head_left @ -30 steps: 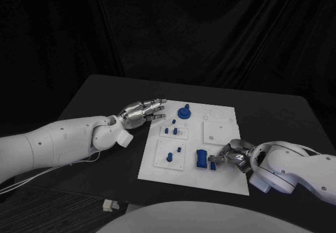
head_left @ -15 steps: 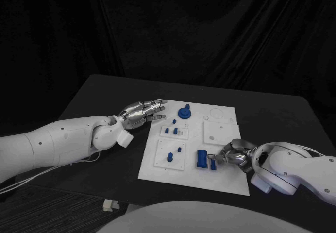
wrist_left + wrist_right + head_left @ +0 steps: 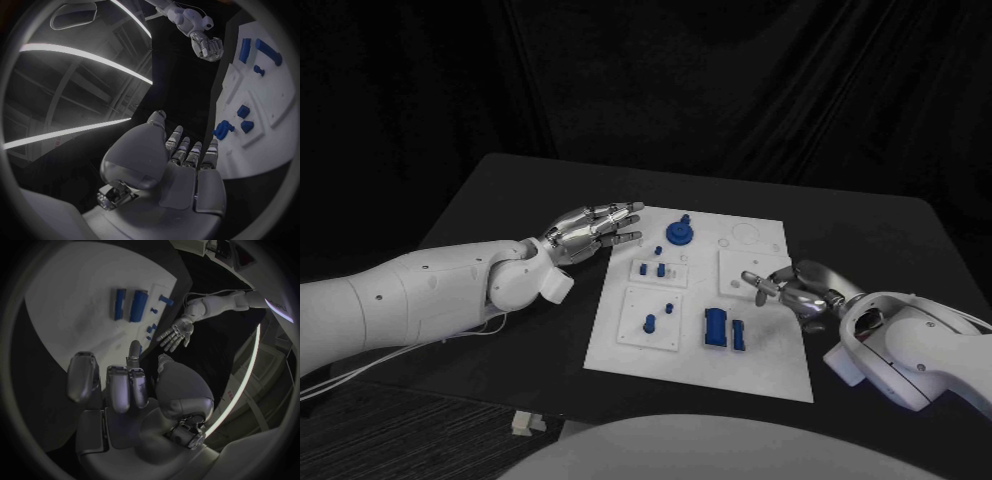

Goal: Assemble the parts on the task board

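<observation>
White rectangular task board (image 3: 769, 375), flat in the middle of the black table (image 3: 488, 190). Item: pair of long blue blocks (image 3: 723, 329), side by side on the board's near half, long axes running from the robot toward the far edge. Right hand (image 3: 783, 285): silver, fingers curled nearly closed, holding nothing, poised over the board's right edge, just beyond the blocks; they lie toward the robot and a little left of it. Left hand (image 3: 593, 231): open, flat, empty, beside the board's far left corner, well apart from the blocks. Judged nearer: the right.
</observation>
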You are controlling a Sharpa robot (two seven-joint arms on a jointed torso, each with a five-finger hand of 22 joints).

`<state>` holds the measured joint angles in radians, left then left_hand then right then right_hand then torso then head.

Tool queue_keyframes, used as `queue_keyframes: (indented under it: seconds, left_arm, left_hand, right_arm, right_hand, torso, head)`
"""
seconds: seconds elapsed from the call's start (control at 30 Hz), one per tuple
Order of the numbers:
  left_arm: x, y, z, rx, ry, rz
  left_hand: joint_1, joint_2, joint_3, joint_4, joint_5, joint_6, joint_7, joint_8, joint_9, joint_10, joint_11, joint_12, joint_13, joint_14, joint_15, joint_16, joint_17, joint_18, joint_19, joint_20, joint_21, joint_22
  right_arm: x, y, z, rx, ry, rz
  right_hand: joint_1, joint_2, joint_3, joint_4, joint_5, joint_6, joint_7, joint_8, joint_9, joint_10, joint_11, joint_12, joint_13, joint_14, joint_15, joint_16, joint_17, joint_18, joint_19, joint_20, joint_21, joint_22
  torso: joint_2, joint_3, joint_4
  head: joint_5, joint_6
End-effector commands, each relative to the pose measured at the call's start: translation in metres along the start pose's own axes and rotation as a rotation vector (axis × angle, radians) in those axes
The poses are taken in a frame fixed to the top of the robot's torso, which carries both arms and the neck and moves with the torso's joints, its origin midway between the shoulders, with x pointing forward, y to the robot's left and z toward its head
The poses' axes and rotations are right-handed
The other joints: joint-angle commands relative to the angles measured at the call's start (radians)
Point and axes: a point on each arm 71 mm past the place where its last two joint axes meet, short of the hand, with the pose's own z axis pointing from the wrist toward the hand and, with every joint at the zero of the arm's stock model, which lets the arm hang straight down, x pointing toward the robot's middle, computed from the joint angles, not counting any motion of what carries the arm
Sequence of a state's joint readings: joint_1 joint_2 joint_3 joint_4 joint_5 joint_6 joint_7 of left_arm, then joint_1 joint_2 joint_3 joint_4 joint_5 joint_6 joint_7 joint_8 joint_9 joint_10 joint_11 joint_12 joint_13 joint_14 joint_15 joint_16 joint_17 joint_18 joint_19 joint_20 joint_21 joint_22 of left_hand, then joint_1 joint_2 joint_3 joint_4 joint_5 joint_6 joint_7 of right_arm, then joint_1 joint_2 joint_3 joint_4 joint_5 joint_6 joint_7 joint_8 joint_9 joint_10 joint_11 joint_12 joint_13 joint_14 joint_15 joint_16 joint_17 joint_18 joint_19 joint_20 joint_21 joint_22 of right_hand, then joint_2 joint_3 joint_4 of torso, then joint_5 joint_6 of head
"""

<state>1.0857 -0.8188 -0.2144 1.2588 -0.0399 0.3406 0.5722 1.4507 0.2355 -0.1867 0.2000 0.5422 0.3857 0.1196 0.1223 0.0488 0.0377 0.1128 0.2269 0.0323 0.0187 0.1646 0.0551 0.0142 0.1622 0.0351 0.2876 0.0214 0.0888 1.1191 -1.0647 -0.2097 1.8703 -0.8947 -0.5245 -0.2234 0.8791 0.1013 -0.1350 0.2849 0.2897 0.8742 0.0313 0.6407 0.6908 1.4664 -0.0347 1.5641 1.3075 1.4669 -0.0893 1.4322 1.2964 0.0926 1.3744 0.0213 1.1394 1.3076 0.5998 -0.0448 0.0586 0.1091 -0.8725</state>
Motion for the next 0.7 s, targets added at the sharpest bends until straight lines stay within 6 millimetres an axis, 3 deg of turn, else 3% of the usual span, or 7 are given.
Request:
queue_keyframes:
  seconds: [0.03,0.17,0.27,0.3,0.37,0.47,0.7]
  left_arm:
    - [0.002,-0.011,-0.002,0.159,-0.009,0.084]
    - [0.005,-0.015,-0.003,0.216,-0.018,0.129]
    - [0.007,-0.017,-0.004,0.253,-0.028,0.154]
    - [0.008,-0.018,-0.004,0.264,-0.033,0.161]
    - [0.010,-0.020,-0.006,0.293,-0.046,0.187]
    - [0.012,-0.023,-0.008,0.327,-0.052,0.253]
    - [0.018,-0.026,-0.007,0.384,-0.063,0.377]
  left_hand:
    - [-0.001,-0.011,-0.005,0.018,-0.003,0.020,-0.001,0.012,0.002,0.015,-0.001,0.021,0.003,0.009,-0.009,0.011,0.003,0.019,0.008,-0.001,0.007,0.005]
    - [0.006,-0.017,-0.011,0.040,-0.009,0.035,-0.007,0.020,0.002,0.026,0.000,0.039,0.004,0.010,-0.024,0.010,0.002,0.020,0.006,-0.008,0.005,-0.002]
    - [0.014,-0.024,-0.015,0.064,-0.013,0.041,-0.012,0.025,0.002,0.028,-0.003,0.047,0.004,0.006,-0.040,0.004,0.001,0.020,-0.002,-0.021,0.001,-0.014]
    - [0.018,-0.027,-0.017,0.074,-0.015,0.043,-0.014,0.026,0.002,0.029,-0.004,0.049,0.005,0.004,-0.046,0.001,0.000,0.020,-0.007,-0.030,-0.003,-0.022]
    - [0.020,-0.037,-0.029,0.092,-0.036,0.039,-0.025,0.025,0.001,0.023,-0.020,0.044,0.003,-0.010,-0.068,-0.026,-0.006,0.018,-0.024,-0.052,-0.013,-0.054]
    - [-0.007,-0.041,-0.051,0.094,-0.079,-0.001,-0.046,-0.003,-0.004,0.005,-0.048,0.014,0.000,-0.018,-0.097,-0.049,-0.012,0.019,-0.028,-0.078,-0.015,-0.063]
    - [-0.069,-0.053,-0.097,0.092,-0.218,-0.069,-0.136,-0.073,-0.013,-0.028,-0.168,-0.073,-0.010,-0.019,-0.156,-0.055,-0.014,0.017,-0.034,-0.145,-0.020,-0.085]
  right_arm:
    - [-0.022,0.020,-0.003,-0.253,-0.168,0.207]
    - [-0.038,0.023,-0.001,-0.341,-0.202,0.340]
    - [-0.045,0.023,0.002,-0.402,-0.201,0.391]
    - [-0.046,0.023,0.003,-0.420,-0.197,0.401]
    - [-0.049,0.023,0.006,-0.462,-0.188,0.413]
    - [-0.052,0.023,0.008,-0.512,-0.191,0.401]
    - [-0.050,0.017,0.013,-0.587,-0.220,0.339]
  right_hand:
    - [0.007,0.038,-0.045,0.001,-0.019,-0.006,0.027,-0.054,-0.061,-0.130,0.028,-0.254,-0.005,-0.160,0.022,-0.427,-0.403,0.082,-0.260,0.031,-0.539,-0.099]
    - [0.017,0.057,-0.127,0.010,-0.026,-0.032,0.086,-0.162,-0.186,-0.445,0.091,-0.818,-0.513,-0.297,0.110,-0.905,-0.747,0.097,-0.328,0.103,-0.799,-0.317]
    - [0.047,0.063,-0.168,0.008,-0.031,-0.112,0.122,-0.238,-0.280,-0.697,0.227,-1.087,-0.732,-0.537,0.232,-1.152,-0.934,0.049,-0.508,0.197,-1.023,-0.506]
    - [0.076,0.054,-0.174,0.003,-0.061,-0.237,0.081,-0.313,-0.324,-0.926,0.278,-1.222,-0.813,-0.782,0.300,-1.287,-1.009,0.011,-0.667,0.227,-1.089,-0.577]
    - [0.107,0.025,-0.172,0.008,-0.119,-0.355,0.003,-0.379,-0.382,-1.172,0.212,-1.331,-0.923,-1.220,0.257,-1.373,-1.163,-0.012,-1.214,0.199,-1.108,-0.996]
    - [0.095,-0.032,-0.118,0.017,-0.146,-0.499,-0.109,-0.445,-0.467,-1.360,0.105,-1.424,-1.078,-1.418,0.209,-1.412,-1.255,-0.020,-1.366,0.220,-1.133,-1.257]
    - [0.123,-0.232,-0.027,0.015,-0.161,-0.607,-0.181,-0.494,-0.571,-1.450,-0.024,-1.494,-1.230,-1.467,0.117,-1.432,-1.296,0.021,-1.374,0.159,-1.139,-1.308]
  torso:
    - [0.000,-0.0001,-0.0003]
    - [0.000,-0.0001,0.0000]
    - [0.000,-0.0001,-0.0001]
    - [-0.001,-0.0002,0.0001]
    - [-0.002,0.0001,-0.0014]
    - [-0.003,-0.0005,-0.0006]
    - [-0.004,-0.0012,-0.0014]
  head:
    - [-0.005,0.000]
    - [-0.015,0.000]
    - [-0.013,0.000]
    - [-0.012,0.000]
    - [-0.012,0.000]
    - [-0.015,0.000]
    - [-0.010,0.000]
